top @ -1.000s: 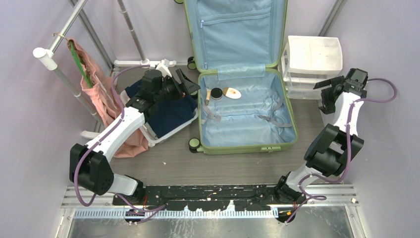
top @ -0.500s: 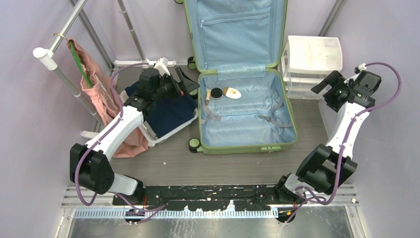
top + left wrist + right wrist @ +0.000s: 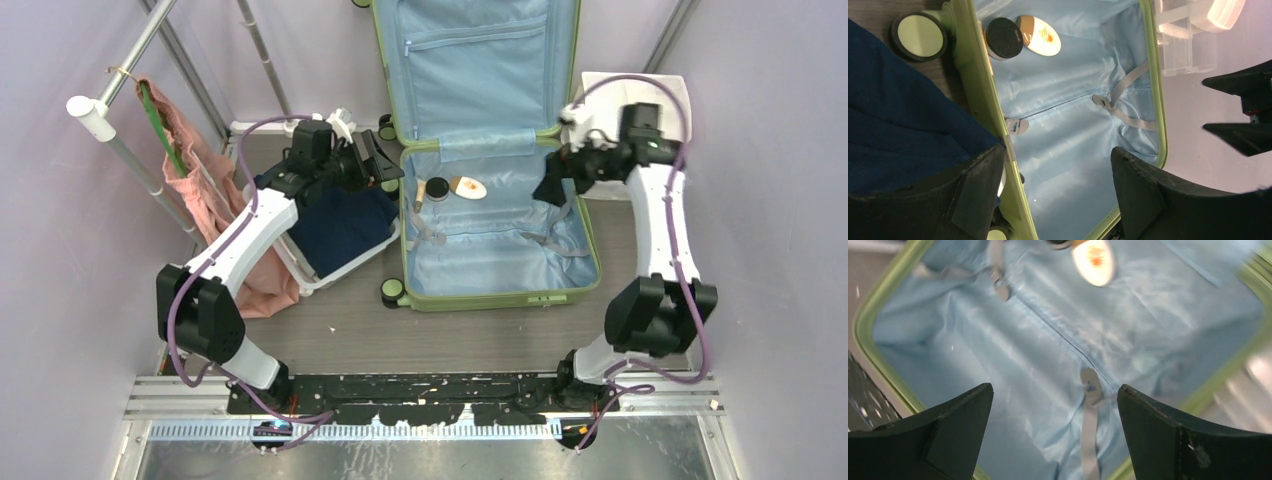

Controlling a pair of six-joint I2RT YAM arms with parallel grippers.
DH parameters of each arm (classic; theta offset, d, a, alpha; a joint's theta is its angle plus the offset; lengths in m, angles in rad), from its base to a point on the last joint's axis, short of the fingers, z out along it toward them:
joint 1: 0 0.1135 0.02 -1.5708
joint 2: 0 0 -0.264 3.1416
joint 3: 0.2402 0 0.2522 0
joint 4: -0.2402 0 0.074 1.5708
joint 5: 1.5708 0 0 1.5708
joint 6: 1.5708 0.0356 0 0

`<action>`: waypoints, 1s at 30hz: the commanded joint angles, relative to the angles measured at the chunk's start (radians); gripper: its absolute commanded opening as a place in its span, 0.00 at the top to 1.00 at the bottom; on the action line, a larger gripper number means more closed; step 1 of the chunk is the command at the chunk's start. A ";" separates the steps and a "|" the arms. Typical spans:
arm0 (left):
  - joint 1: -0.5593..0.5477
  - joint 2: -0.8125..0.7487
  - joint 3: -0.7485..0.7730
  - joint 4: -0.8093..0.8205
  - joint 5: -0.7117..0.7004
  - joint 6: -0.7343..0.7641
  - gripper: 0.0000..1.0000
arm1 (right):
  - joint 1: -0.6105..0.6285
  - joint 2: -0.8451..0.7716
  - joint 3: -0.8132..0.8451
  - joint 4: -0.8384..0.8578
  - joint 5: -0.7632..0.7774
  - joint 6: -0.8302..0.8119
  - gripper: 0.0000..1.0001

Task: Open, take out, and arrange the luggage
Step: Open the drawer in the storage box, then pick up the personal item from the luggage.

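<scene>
Three small items lie in the luggage; the step in hand, as I judge it, is lifting them out.

Far left: a pink garment hangs on the rail. Next to it, a white basket holds a navy cloth. The left gripper hovers over the basket's far corner, just beside the case's left rim, with jaws spread and nothing between them.

Centre: the luggage lies open on the floor, lid propped upright at the back, base flat. In the base's far-left corner a black-lidded jar touches an oval white piece with an orange mark. A loose strap buckle lies nearer.

Right: the right gripper hangs above the base's far-right part, jaws wide and empty. The drawer unit stands behind it.

Notes for the pick:
- The left arm is nearer the items, but use the right one.
- Take the jar first, from above, fingers across the lid.
- The jar sits close to the rim wall, so enter from the open side.
- The oval piece lies flat and will probably slip; pinch it across its short axis.
- Keep the left arm back and stay clear of the straps.
</scene>
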 commanded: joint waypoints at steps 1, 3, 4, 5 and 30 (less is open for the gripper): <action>0.001 0.018 0.059 -0.034 0.020 -0.021 0.22 | 0.186 0.157 0.157 -0.245 0.053 -0.425 0.00; 0.001 0.021 0.062 -0.049 0.018 -0.026 0.23 | 0.242 0.258 0.266 -0.287 0.108 -0.419 0.00; 0.001 0.018 0.060 -0.052 0.016 -0.026 0.24 | 0.275 0.311 0.327 -0.304 0.122 -0.403 0.00; 0.002 0.016 0.057 -0.056 0.012 -0.028 0.24 | 0.302 0.356 0.377 -0.307 0.137 -0.382 0.00; -0.001 -0.004 -0.019 0.040 -0.024 -0.173 0.25 | 0.537 0.797 0.466 0.298 0.540 0.039 0.01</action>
